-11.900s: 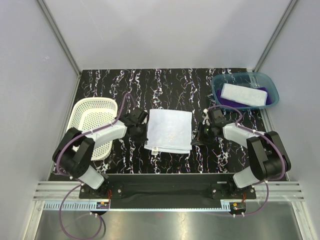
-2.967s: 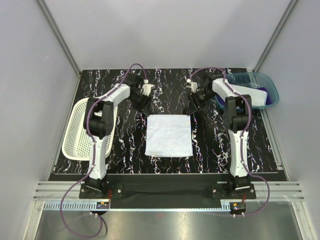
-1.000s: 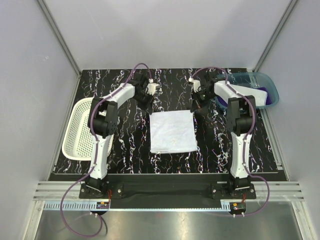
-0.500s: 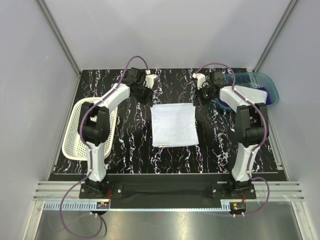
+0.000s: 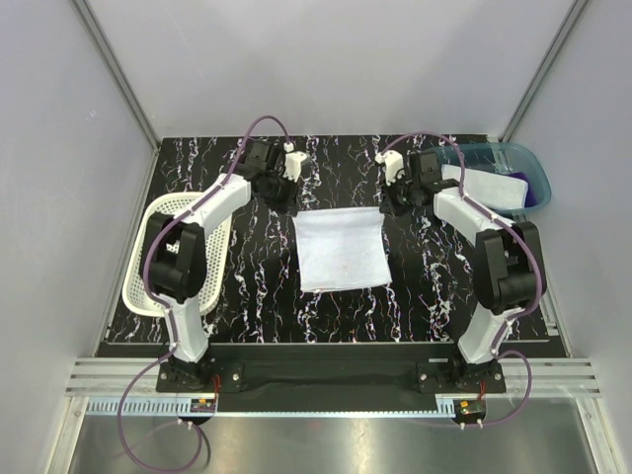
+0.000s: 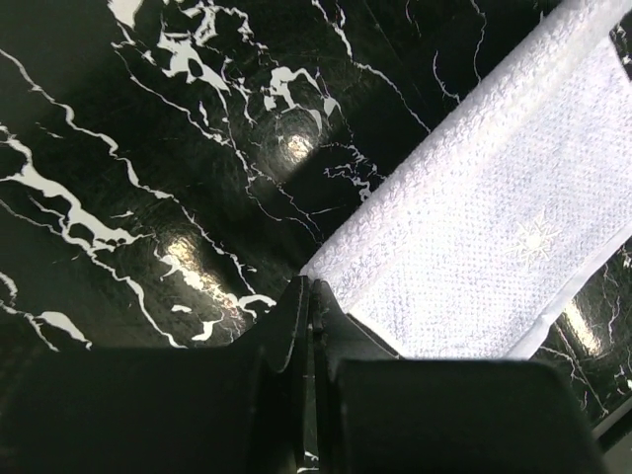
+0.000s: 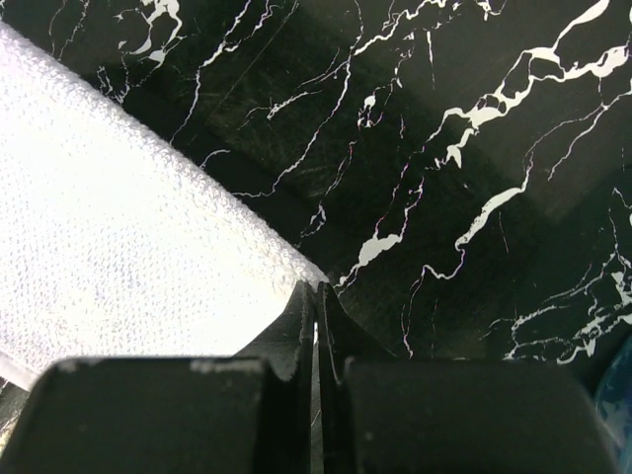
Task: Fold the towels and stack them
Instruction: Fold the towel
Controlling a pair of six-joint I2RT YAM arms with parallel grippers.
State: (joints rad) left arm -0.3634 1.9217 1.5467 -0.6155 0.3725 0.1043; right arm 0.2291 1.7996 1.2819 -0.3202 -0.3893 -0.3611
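We saw the pale blue-white towel (image 5: 343,249) lying in the middle of the black marbled tabletop (image 5: 257,286), between the two arms, which both reached out to its far edge. Its near part lay flat on the tabletop.

The left end effector (image 5: 294,205) had its fingers pressed together on the towel's far left corner. In the left wrist view the textured hem ran straight into the seam between the two dark fingertips. A small star-like stitched mark showed on the cloth there.

The right end effector (image 5: 384,205) was likewise pressed together, pinching the far right corner. In the right wrist view the cloth's corner ended exactly at the closed fingertips.

At the far right of the tabletop stood a translucent teal bin (image 5: 523,156). Inside it a folded light towel (image 5: 489,185) lay on top of a purple towel (image 5: 534,197), which showed only at the right side.

A white perforated basket (image 5: 143,276) sat at the left edge of the tabletop, partly hidden by the left arm.
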